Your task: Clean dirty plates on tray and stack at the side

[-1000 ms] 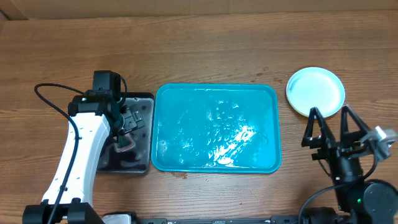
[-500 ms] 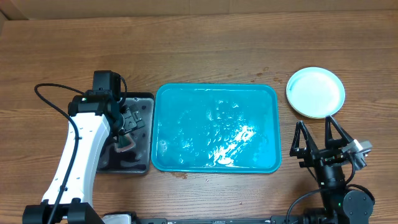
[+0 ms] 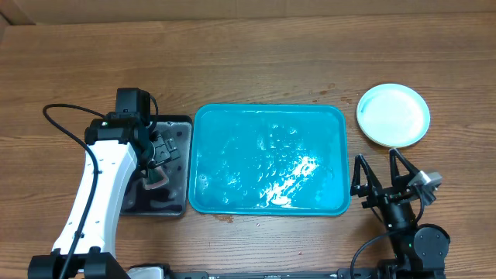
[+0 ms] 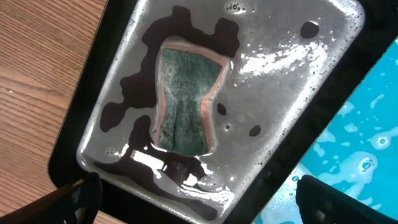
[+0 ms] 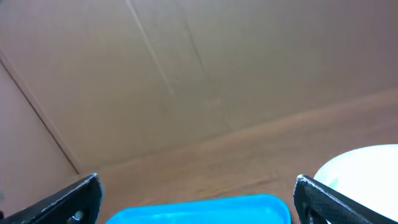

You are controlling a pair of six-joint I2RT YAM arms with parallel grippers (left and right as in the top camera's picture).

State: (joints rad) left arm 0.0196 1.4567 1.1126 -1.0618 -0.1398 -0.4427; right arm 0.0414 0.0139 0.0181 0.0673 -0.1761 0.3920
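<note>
My right gripper (image 3: 376,158) hangs over bare table (image 3: 256,54) at about 4 o'clock from the tray (image 3: 270,109), just off its right rim. Its two fingers are spread wide with nothing between them. Seen from that wrist, my fingers (image 5: 69,202) sit at the two lower corners of the view. The tray's far edge (image 5: 205,211) lies low at 6 o'clock, and a curved white rim of the plates (image 5: 367,168) is at 4 o'clock.

The plates (image 3: 393,115) rest on the table at 2 o'clock from the tray, apart from its corner, and at 12 o'clock from my right gripper. From above I see one round disc with a pale blue rim and a whitish centre. I cannot tell how many lie under it.

The tray sits mid-table, turquoise, with a wet and glossy floor.

My left gripper (image 3: 159,159) is over the black tray (image 3: 177,124), which lies at 9 o'clock from the tray and just beside it. It too is released, with its fingers (image 4: 78,196) far apart at the lower corners of the wrist view and gripping nothing. Beneath them a sponge (image 4: 185,102), green-faced with a pinkish edge, lies flat in soapy water in the black tray (image 4: 93,81). A strip of the tray (image 4: 367,143) shows at 3 o'clock.
</note>
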